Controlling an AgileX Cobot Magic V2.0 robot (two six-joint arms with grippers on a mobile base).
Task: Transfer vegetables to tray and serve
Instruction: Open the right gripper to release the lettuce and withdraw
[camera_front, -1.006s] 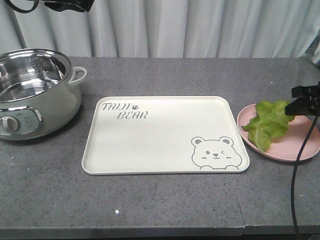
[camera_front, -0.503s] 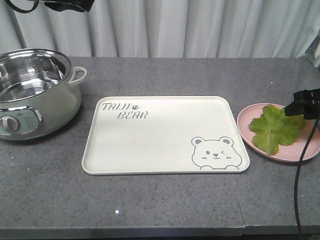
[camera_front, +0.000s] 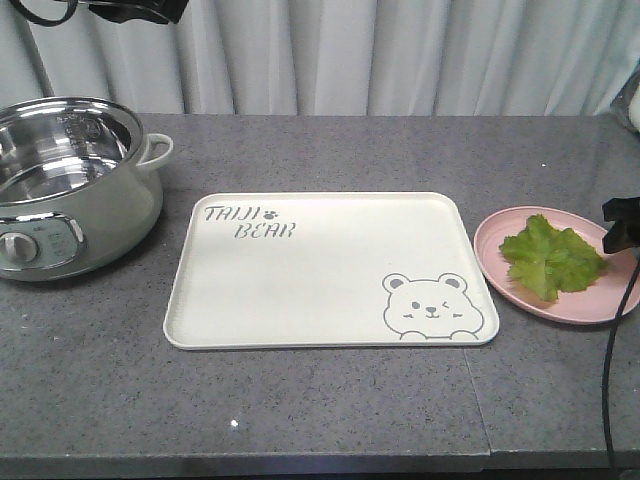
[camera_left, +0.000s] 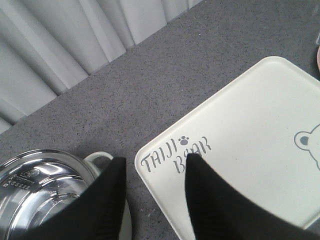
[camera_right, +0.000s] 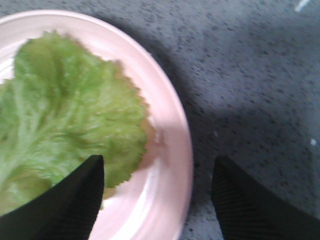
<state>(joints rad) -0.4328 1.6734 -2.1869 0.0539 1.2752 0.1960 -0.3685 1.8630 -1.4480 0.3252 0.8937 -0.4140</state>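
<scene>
Nearest the front camera, bare desk (camera_front: 330, 410) runs along the tray's long front rim. The tray (camera_front: 320, 280) lies flat at mid-desk and carries nothing, so the transfer is judged not yet done. The lettuce (camera_front: 552, 258) rests spread on a pink plate (camera_front: 520, 305) just beside the tray's bear-face end; this short gap probably keeps the carry brief. The right gripper (camera_right: 157, 200) hangs over the plate edge farthest from the tray, jaws set wide and holding nothing, with one finger over the leaf margin and the other over the desk. That spread suits closing on the plate's rim. Only the right wrist view shows this; the front view gives just a dark gripper body at the frame edge. The left gripper (camera_left: 155, 200) is likewise wide and empty, above the tray's lettered corner, presumably parked clear of the transfer path. Only the left wrist view shows it clearly. A steel pot (camera_front: 70, 190) stands past the tray's lettered end. A curtain (camera_front: 400, 55) hangs behind the tray's far rim.
</scene>
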